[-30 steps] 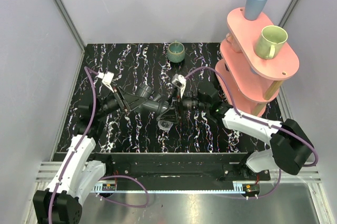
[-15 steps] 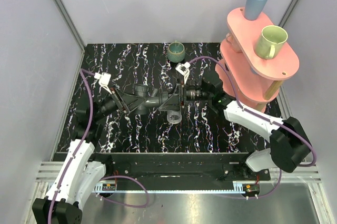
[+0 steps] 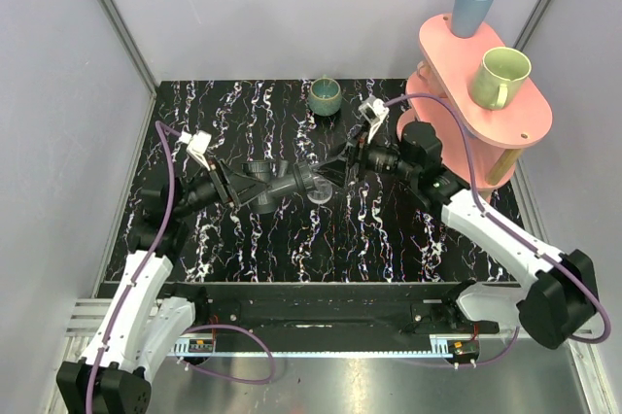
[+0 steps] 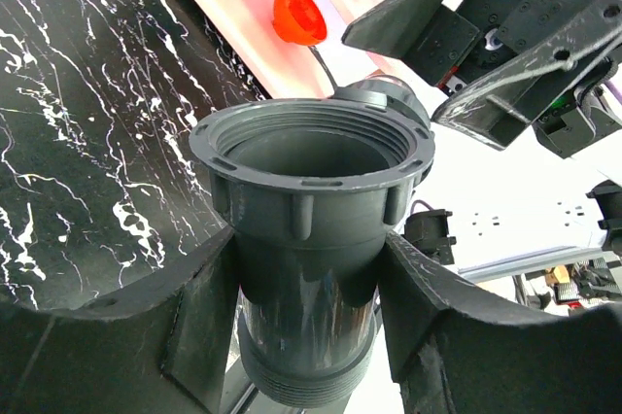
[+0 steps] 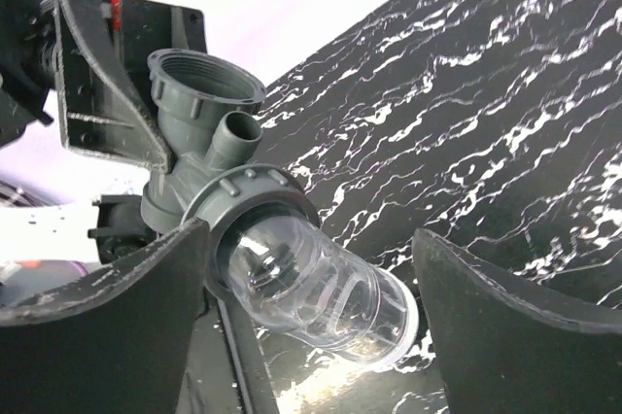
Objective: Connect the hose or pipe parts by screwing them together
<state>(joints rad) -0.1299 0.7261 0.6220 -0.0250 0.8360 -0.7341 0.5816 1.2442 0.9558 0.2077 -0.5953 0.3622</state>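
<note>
Since a second ago, our right fingers have let go of the connector and drawn back toward the far right. The elbow has also swung so that its collared end points at them.

Nearest us, our left fingers are clamped on the elbow's barrel and hold it up off the surface, near the middle. We judge this grip is there to keep the elbow from turning while the other part is twisted.

Just beyond, the connector sits in the elbow's collar and juts out toward the right arm. We cannot tell how deep the threads have gone.

Our right fingers stand wide apart on either side of it without touching, probably to reset for another turn.

Farther back stand a green cup and a pink rack, well apart from the work.
</note>
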